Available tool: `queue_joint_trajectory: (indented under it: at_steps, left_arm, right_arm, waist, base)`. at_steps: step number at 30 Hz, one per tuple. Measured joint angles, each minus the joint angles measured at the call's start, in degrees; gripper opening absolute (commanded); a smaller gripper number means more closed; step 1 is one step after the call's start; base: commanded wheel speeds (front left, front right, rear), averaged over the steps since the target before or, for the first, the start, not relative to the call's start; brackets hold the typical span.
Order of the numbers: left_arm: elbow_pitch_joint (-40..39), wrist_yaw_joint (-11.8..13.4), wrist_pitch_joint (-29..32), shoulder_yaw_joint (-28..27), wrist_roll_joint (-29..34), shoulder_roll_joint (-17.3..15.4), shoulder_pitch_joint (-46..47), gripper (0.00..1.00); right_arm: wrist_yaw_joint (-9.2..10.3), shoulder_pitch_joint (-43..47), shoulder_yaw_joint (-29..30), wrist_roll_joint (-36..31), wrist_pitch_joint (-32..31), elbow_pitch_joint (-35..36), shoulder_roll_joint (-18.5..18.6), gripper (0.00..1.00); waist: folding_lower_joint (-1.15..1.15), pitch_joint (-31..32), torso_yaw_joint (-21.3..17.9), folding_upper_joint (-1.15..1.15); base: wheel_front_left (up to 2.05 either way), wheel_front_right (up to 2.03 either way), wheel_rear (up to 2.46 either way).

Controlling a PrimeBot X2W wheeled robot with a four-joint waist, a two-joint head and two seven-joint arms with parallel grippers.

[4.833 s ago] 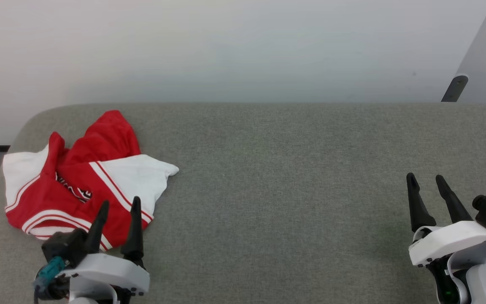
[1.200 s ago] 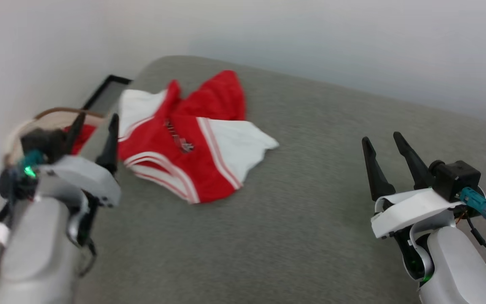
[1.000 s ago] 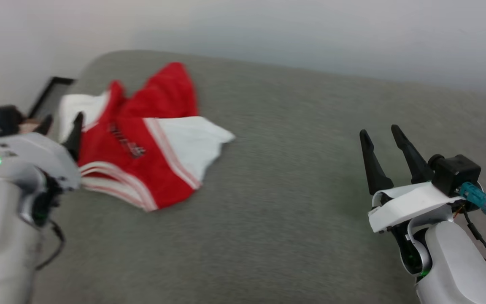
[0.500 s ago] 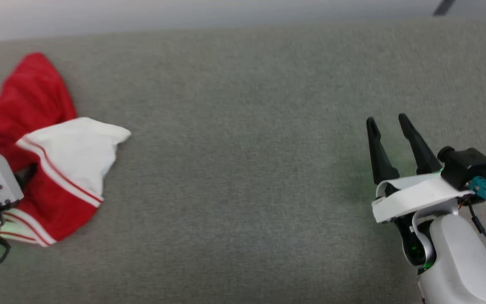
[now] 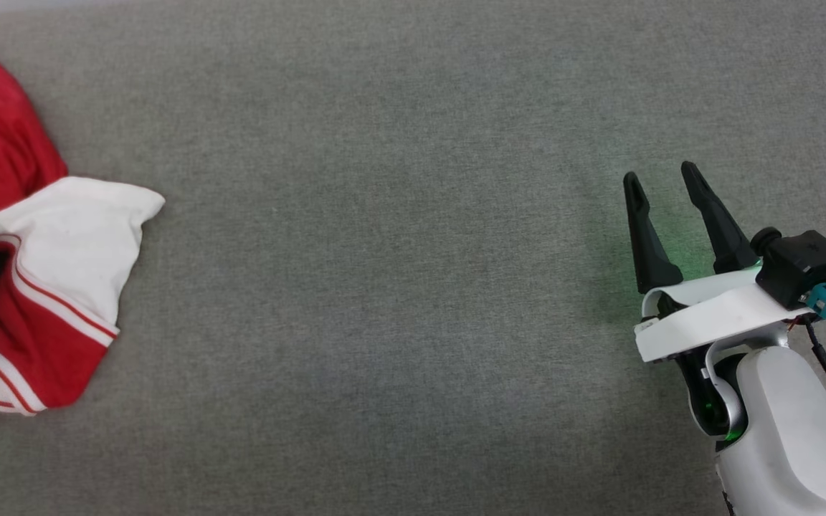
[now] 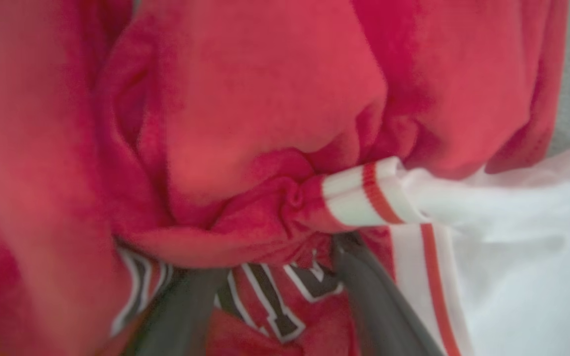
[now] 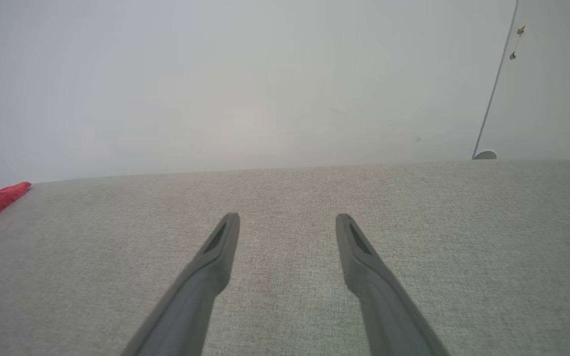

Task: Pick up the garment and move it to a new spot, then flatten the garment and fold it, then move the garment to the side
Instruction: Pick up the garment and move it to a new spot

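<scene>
Garment (image 5: 54,244) cut off at left edge, left gripper (image 6: 270,262) tips buried in folds

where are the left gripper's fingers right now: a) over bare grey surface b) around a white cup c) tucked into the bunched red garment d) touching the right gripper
c: in the left wrist view the left gripper has its two dark fingers spread, tips under a bunched red fold of the garment beside the black lettering; the right gripper is far off over the grey surface.
</scene>
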State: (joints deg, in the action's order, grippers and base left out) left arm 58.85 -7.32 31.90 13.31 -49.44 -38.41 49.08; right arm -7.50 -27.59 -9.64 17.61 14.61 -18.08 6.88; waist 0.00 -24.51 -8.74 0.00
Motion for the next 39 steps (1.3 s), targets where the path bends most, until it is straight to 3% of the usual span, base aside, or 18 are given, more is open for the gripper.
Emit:
queue_joint_trajectory:
  at_steps: [1, 8, 18, 29, 31, 34, 39]
  left_arm:
    - [0.0, 0.0, -0.5, -0.2, -0.6, 0.2, 0.0, 0.00]
    - [-2.2, 0.1, -8.5, 3.5, 0.7, 0.8, -0.7, 0.00]
    - [-12.3, -0.2, -10.6, 8.0, -4.0, 2.9, 1.5, 0.00]
    - [-36.4, -0.1, 0.2, 14.3, -12.3, 9.3, 2.5, 0.00]
    - [-41.4, 1.3, 3.5, 16.1, -13.3, 11.6, 3.5, 0.00]
    - [-44.8, 2.8, 6.0, 18.0, -14.5, 15.2, 4.1, 0.00]
    - [-45.4, 2.4, 8.9, 23.1, -14.5, 21.0, 6.0, 0.00]
  right_arm:
    - [0.00, 0.0, 0.0, 0.0, -0.1, 0.1, 0.0, 1.00]
    - [0.00, 0.2, 0.4, -0.1, -0.3, 0.3, -0.1, 1.00]
    - [0.00, 3.3, 2.2, 1.1, 0.0, -1.2, -1.0, 1.00]
    - [0.00, 5.9, 4.1, 2.9, 0.3, -1.6, -2.7, 1.00]
    - [0.00, 5.9, 4.6, 3.5, 0.4, -1.2, -3.3, 1.00]
    - [0.00, 5.9, 5.3, 4.3, 0.4, -0.2, -3.5, 1.00]
    - [0.00, 5.9, 6.4, 5.8, 0.4, 1.3, -3.8, 1.00]
  waist:
    - [0.00, 0.1, 0.2, 0.00]
    - [0.00, 2.2, 1.1, 0.00]
    - [0.00, 7.5, 2.3, 0.00]
    - [0.00, 11.5, 0.7, 0.00]
    - [0.00, 11.4, -0.8, 0.00]
    - [0.00, 10.7, -2.7, 0.00]
    - [0.00, 9.2, -6.2, 0.00]
  base:
    - [0.00, 0.00, 0.00]
    - [0.00, 0.00, 0.00]
    - [0.00, 0.00, 0.00]
    - [0.00, 0.00, 0.00]
    - [0.00, 0.00, 0.00]
    - [0.00, 0.00, 0.00]
    - [0.00, 0.00, 0.00]
